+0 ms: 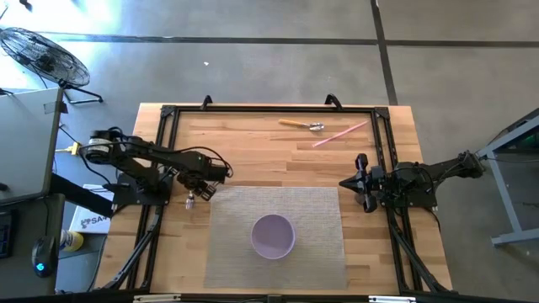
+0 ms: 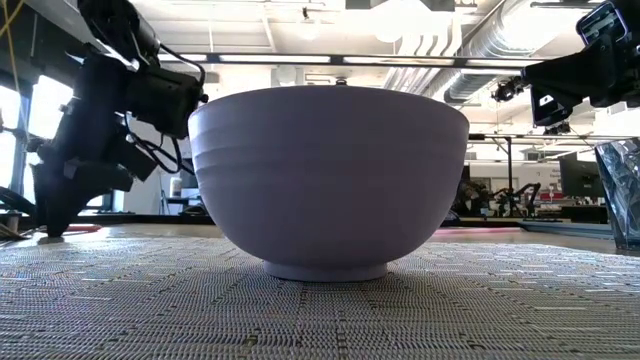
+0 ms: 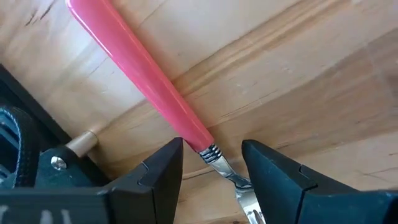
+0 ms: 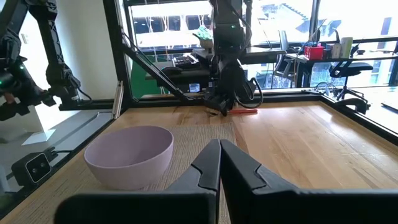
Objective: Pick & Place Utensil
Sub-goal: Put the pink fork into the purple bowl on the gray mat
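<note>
Left wrist view is showing the pink utensil [image 3: 143, 74] lying on the table [image 3: 298, 74] at its 9 o'clock edge. The left gripper [image 3: 212, 148] is straddling its metal neck, fingers spread, holding nothing. At 3 o'clock the right gripper [image 4: 219, 146] is waiting, fingers pressed together.

pink utensil [image 3: 143, 74]: handle tip cut off by the left wrist view's edge; working end hidden between the left gripper [image 3: 211, 165] fingers
small thing under left gripper [image 1: 190, 202], high view: too small to tell
bowl [image 2: 328, 180], low view: blocks the surface behind it
far spoon [image 1: 303, 125]: too small for detail
right gripper [image 2: 570, 85], low view: cut off by the edge
</note>
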You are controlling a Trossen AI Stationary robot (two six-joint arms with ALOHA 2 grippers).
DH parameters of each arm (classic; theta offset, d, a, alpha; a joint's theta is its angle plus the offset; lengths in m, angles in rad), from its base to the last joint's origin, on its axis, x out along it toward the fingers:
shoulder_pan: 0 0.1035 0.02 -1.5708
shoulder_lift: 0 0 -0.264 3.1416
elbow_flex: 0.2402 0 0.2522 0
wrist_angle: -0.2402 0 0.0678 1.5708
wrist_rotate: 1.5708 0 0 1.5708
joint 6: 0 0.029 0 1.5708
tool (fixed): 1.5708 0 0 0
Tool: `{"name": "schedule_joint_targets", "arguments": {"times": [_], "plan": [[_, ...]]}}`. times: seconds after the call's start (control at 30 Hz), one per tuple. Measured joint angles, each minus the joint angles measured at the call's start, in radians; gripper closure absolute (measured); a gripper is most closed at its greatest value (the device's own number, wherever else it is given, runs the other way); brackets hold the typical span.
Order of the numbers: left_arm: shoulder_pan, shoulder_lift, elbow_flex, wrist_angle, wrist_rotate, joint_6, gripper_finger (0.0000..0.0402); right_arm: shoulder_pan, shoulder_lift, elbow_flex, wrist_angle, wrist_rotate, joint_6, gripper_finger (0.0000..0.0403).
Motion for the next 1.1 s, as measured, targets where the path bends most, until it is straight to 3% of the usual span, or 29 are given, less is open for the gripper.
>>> {"name": "schedule_joint_targets", "arguments": {"times": [0.3,0.6,1.1], "plan": [[-0.001,0.001,0.035,0.124,0.006,0.070,0.0225,0.000,0.000,0.000,0.000,0.000,0.000,0.0401],[-0.001,0.000,0.035,0.138,-0.001,0.125,0.0228,0.000,0.000,0.000,0.000,0.000,0.000,0.0399],[-0.002,-0.005,-0.026,0.213,0.024,0.207,0.0316,0.000,0.000,0.000,0.000,0.000,0.000,0.0401]]}}
